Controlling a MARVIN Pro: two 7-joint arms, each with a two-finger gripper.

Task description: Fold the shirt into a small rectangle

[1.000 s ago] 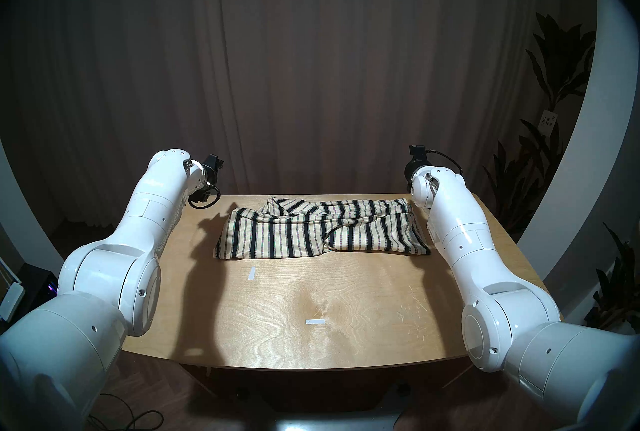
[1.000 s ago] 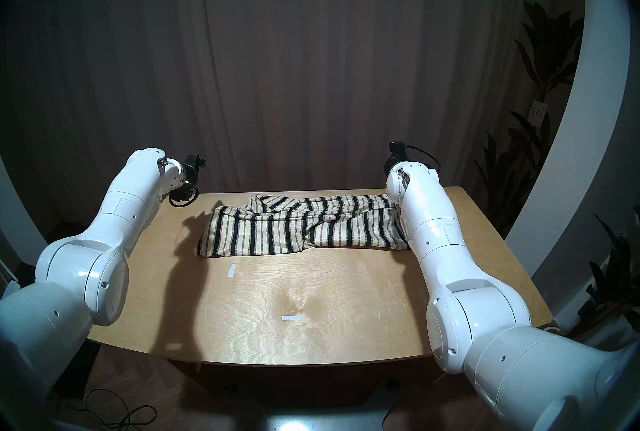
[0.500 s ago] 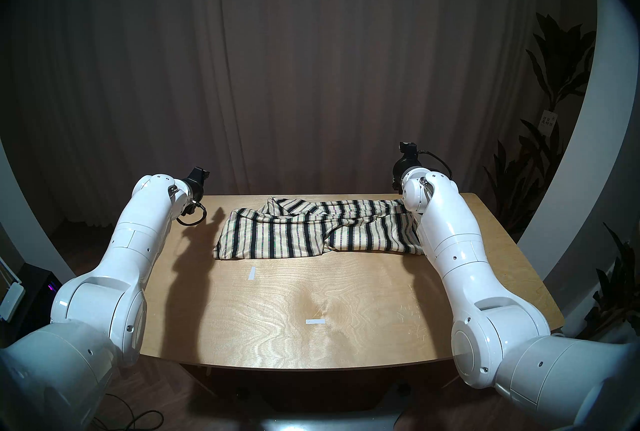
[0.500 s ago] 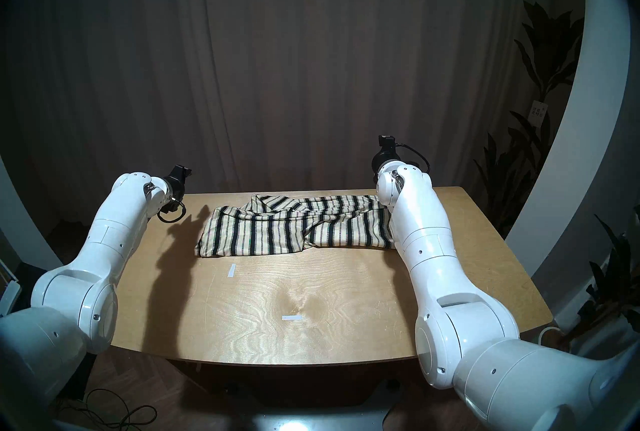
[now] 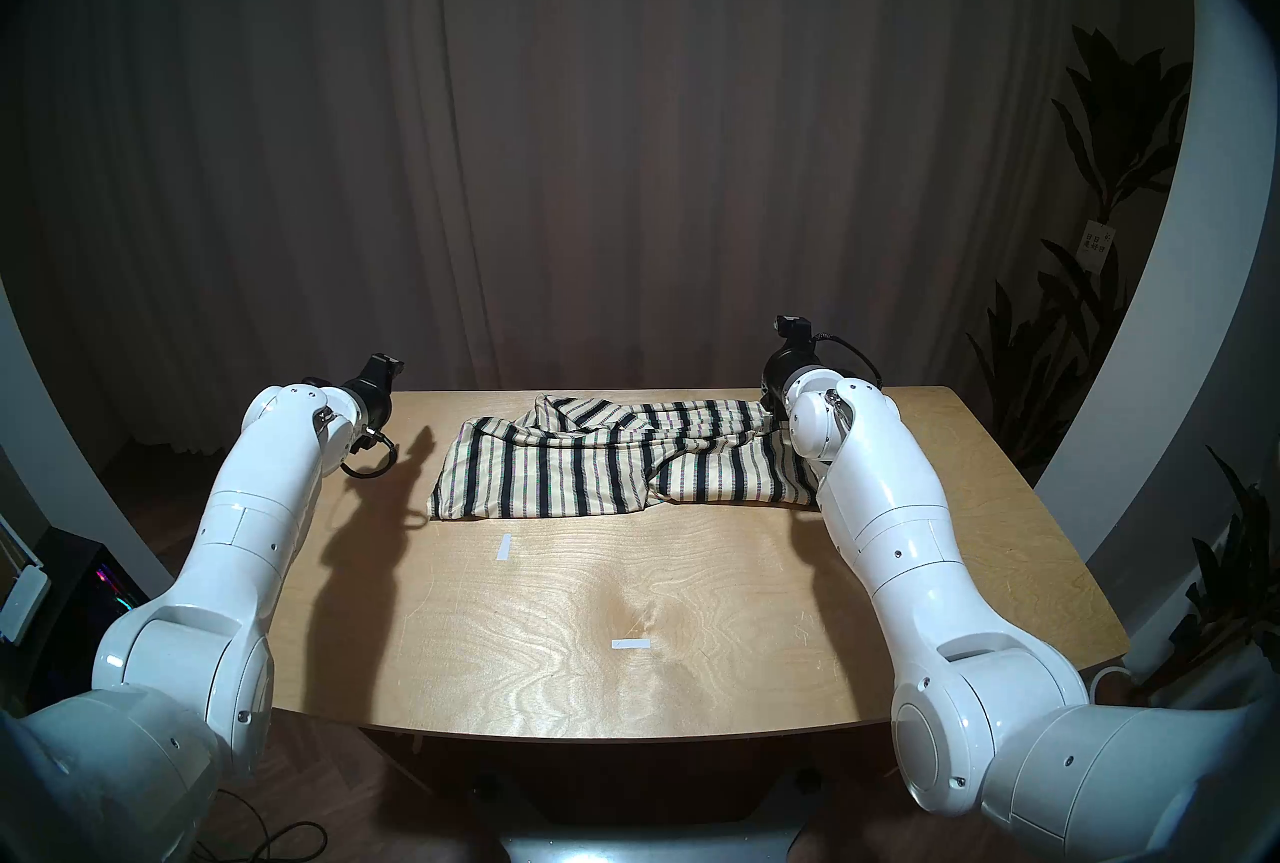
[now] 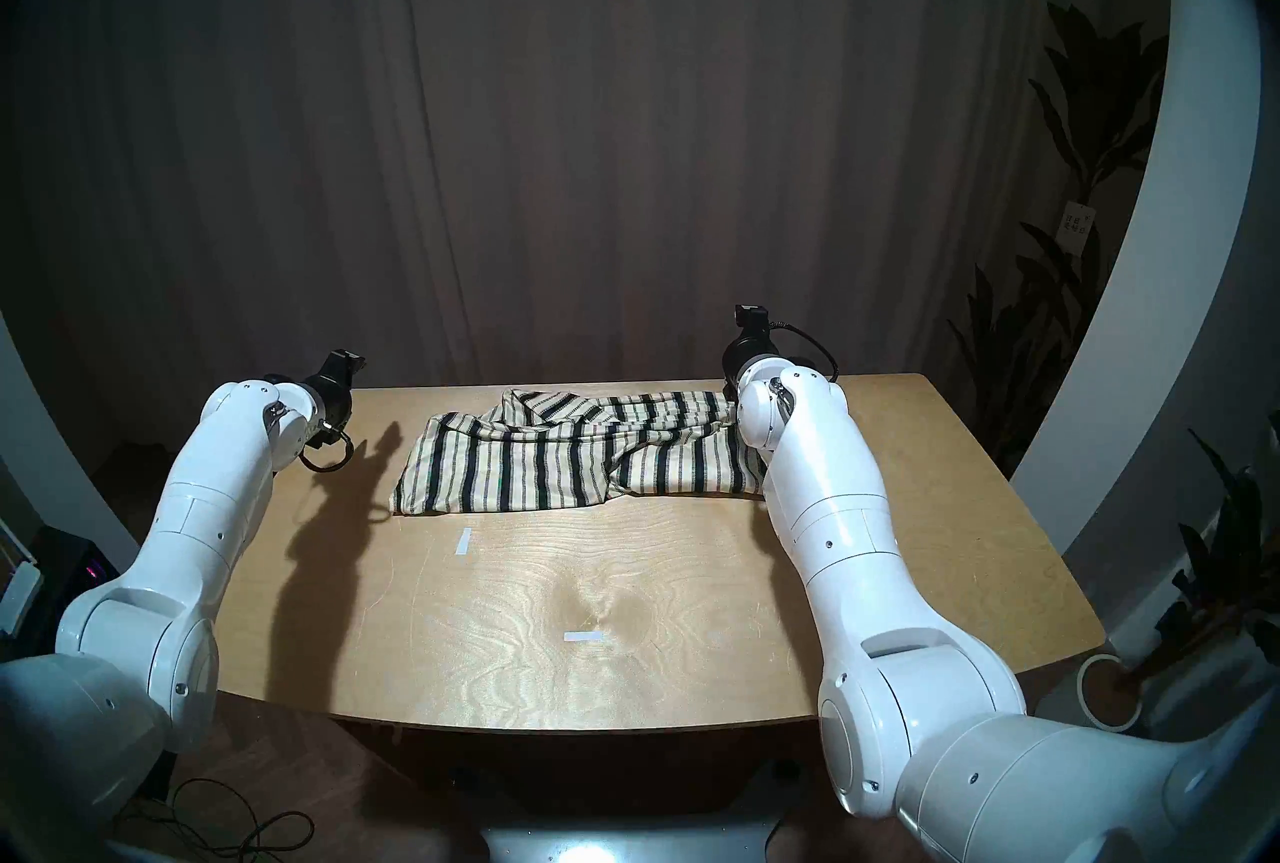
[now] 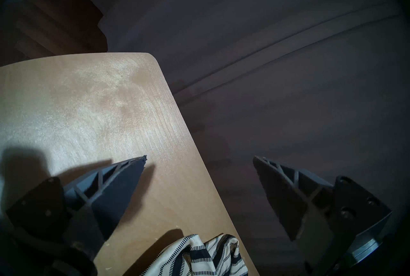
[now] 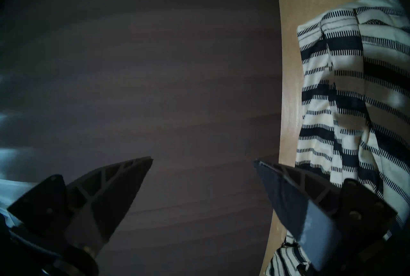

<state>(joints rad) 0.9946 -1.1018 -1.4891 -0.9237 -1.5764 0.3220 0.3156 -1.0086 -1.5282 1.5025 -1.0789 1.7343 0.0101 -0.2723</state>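
The cream knit shirt with bold black stripes (image 5: 623, 459) lies rumpled toward the wooden table's (image 5: 623, 633) twelve o'clock edge. We'd lower the spread, empty left gripper (image 7: 199, 159) and right gripper (image 8: 203, 159) onto its far corners, pinching cleanly.

Left pincer (image 7: 199, 159) and right pincer (image 8: 203, 160) gape wide, empty

Rumpled striped shirt (image 5: 623, 459) at table's far edge

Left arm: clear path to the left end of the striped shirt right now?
Probably yes. The left gripper is open with empty fingers, just off the shirt, and only bare table lies between them. It hangs above the table, so it must drop first.
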